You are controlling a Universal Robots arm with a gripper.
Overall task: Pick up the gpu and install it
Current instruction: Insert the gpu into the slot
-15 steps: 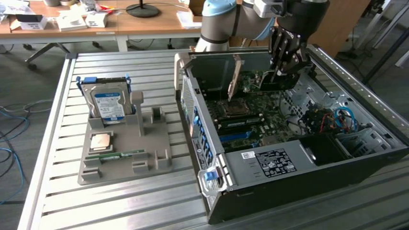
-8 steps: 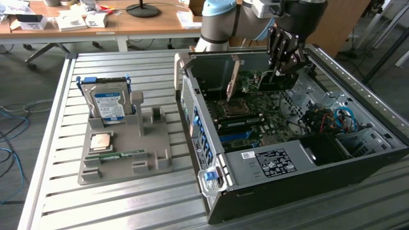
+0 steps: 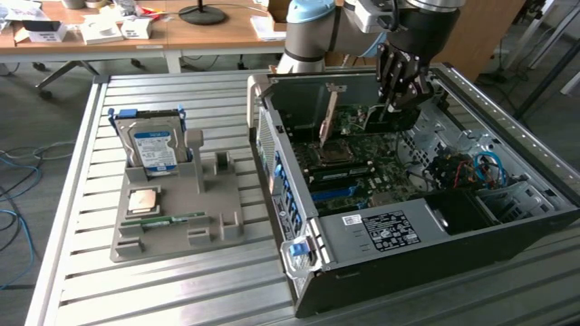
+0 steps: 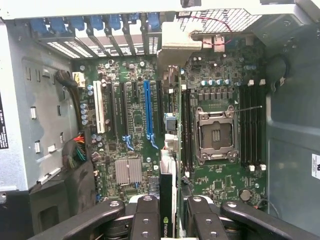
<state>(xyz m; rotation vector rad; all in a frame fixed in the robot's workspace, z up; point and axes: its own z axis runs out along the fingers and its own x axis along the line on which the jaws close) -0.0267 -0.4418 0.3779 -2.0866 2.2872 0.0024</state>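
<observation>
Mid-install, our jaws clamp the gpu [image 4: 168, 192] edge-on; seating calls for squaring it with a slot in the motherboard [image 4: 137, 120] below them.

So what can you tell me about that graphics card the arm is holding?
The graphics card is a thin board, seen edge-on in the wrist view: a dark edge with a green logo. It stands upright, pinched by the gripper between its black fingers, inside the open computer case, over the green main board, with a blue slot on one side and the processor socket on the other.
</observation>
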